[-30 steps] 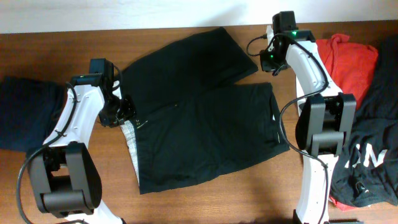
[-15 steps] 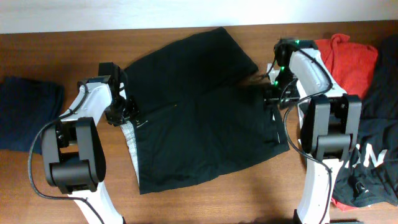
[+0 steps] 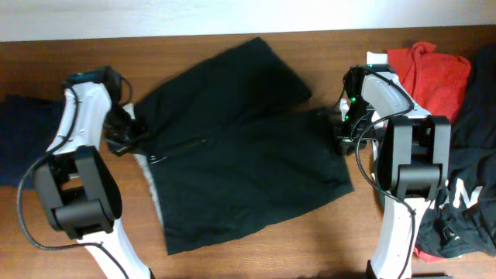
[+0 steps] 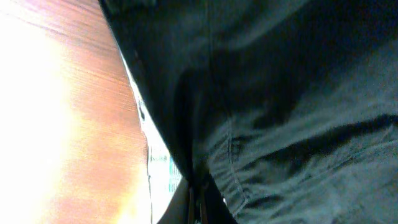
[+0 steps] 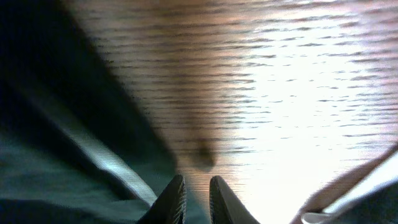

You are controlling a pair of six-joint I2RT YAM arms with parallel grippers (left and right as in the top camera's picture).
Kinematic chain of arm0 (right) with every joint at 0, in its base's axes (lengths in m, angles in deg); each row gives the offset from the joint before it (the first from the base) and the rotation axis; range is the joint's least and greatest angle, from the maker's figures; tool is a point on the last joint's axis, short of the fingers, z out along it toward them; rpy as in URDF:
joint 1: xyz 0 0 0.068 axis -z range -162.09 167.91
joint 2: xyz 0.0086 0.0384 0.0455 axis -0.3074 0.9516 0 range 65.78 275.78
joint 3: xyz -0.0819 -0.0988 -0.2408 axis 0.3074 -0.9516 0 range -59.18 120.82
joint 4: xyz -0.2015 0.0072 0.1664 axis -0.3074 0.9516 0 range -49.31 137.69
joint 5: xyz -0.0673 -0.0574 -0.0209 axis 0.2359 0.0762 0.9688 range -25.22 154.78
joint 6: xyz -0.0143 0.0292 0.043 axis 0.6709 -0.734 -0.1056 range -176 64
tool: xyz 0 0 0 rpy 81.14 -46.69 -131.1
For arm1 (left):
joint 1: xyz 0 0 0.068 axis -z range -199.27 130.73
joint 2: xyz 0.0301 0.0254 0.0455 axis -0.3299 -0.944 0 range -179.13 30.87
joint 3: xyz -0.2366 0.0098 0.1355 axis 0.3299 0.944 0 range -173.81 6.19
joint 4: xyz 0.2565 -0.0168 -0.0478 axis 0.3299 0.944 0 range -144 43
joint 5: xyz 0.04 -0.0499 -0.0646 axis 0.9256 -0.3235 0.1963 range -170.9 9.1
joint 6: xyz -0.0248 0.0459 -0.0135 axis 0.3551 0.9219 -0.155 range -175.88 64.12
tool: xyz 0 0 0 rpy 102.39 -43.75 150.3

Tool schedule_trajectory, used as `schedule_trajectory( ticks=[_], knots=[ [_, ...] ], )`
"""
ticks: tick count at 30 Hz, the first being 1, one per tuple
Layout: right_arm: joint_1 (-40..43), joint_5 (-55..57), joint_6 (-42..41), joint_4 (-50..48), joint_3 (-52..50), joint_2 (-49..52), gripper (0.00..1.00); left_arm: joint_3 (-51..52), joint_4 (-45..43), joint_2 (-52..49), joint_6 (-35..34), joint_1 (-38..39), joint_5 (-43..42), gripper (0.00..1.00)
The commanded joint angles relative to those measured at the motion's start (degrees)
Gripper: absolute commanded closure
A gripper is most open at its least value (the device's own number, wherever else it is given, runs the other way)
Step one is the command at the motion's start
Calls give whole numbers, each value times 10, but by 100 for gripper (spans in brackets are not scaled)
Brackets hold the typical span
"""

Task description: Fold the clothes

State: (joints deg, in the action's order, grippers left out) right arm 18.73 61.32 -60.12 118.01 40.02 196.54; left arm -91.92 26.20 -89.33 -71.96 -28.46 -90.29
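**Your black shorts (image 3: 240,155) lie spread flat across the middle of the bench (image 3: 310,244), with a claw at either side.**

Your left claw (image 3: 124,138) sits at the waistband end, on the left edge of the shorts, where the pale grey-white lining shows. In the wrist view its tips are pinched together with gathered black fabric caught between them, so it is clenched on the shorts. Your right claw (image 3: 342,130) is low at the hem of the nearer leg. Its fingers (image 5: 176,198) are drawn almost together over bare wood just beside that hem, gripping nothing. Both legs point toward your right arm, the far one angled up toward the wall. A navy garment (image 3: 23,139) lies at the left edge. A red garment (image 3: 430,74) and a lettered black garment (image 3: 465,194) lie at the right, apart from the shorts.
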Motion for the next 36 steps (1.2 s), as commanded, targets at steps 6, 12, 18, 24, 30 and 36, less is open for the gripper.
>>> schedule_trajectory(
  ticks=[6, 12, 18, 24, 30, 36],
  knots=[
    [3, -90, 60, 2, -2, -9, 80, 103, -28, -14, -57, -6, 137, 100],
    [-21, -118, 69, -81, -1, -9, 96, 104, -28, -14, -57, -6, 137, 100],
    [-32, -111, 69, -84, 2, -10, 96, 104, -28, -14, -57, -6, 137, 100],
    [-37, -110, 71, -64, 37, -16, 96, 104, -31, -14, -57, -6, 135, 100],
    [-72, -69, 59, -92, 24, 7, 96, 104, -32, -14, -57, -6, 135, 100],
    [-71, -12, 32, -105, 9, 9, 96, 104, -24, -14, -57, -6, 170, 100]
  ],
)
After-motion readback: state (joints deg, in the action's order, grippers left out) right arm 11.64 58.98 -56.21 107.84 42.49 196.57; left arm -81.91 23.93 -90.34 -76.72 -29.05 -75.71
